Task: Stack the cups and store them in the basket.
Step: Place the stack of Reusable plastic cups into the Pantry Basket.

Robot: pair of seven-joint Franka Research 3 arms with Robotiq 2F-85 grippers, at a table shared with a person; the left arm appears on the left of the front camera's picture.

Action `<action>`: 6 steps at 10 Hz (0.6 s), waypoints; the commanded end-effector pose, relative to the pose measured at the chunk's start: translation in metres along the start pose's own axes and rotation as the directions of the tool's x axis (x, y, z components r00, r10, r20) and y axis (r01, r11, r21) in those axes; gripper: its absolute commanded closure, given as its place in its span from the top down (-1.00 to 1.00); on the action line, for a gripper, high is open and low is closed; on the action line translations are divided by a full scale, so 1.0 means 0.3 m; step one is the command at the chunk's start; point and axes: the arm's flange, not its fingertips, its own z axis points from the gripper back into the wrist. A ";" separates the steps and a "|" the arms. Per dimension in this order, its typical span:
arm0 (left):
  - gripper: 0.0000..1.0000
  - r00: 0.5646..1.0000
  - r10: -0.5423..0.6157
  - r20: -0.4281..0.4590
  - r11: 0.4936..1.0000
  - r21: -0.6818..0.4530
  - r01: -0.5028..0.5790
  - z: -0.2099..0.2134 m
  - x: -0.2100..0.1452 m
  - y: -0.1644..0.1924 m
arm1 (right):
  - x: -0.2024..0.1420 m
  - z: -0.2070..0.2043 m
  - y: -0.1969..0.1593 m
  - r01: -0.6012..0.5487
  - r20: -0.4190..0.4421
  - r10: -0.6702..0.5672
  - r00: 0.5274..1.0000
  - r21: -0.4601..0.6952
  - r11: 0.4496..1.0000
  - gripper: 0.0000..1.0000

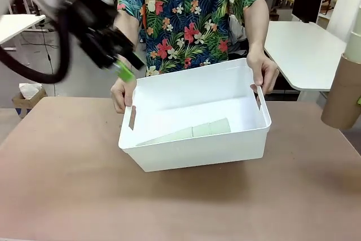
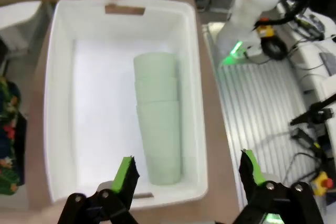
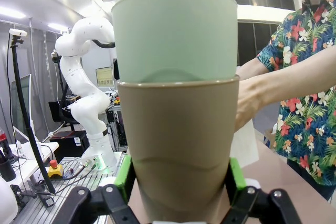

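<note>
Above the brown table (image 1: 67, 196) a person holds the white basket (image 1: 197, 153) tilted, one of them, with a nested stack of mint green cups (image 2: 157, 124) lying on its side along the floor of the tub; three rims can be counted from above. The left gripper (image 2: 186, 174) hovers over the basket's near end, jaws wide apart and holding nothing. The right gripper (image 3: 178, 182) has its jaws clamped on a taupe-brown cup (image 3: 178, 150) with mint cups (image 3: 173, 30) nested in it, two showing. Beyond the basket, a person in a floral shirt grips both handle ends, one hand (image 1: 121, 91) at each (image 1: 264, 71).
</note>
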 end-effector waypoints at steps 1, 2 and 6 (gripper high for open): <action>1.00 0.984 -0.048 0.170 0.998 -0.022 0.052 0.222 -0.142 -0.010 | 0.014 -0.002 0.004 -0.021 -0.003 0.021 1.000 0.001 1.000 0.72; 1.00 0.970 -0.079 0.232 0.997 0.022 0.076 0.348 -0.224 -0.029 | 0.014 -0.002 0.004 -0.021 -0.003 0.021 1.000 0.001 1.000 0.72; 1.00 0.955 -0.117 0.272 0.986 0.145 0.079 0.549 -0.459 -0.040 | 0.014 -0.002 0.004 -0.021 -0.003 0.021 1.000 0.001 1.000 0.72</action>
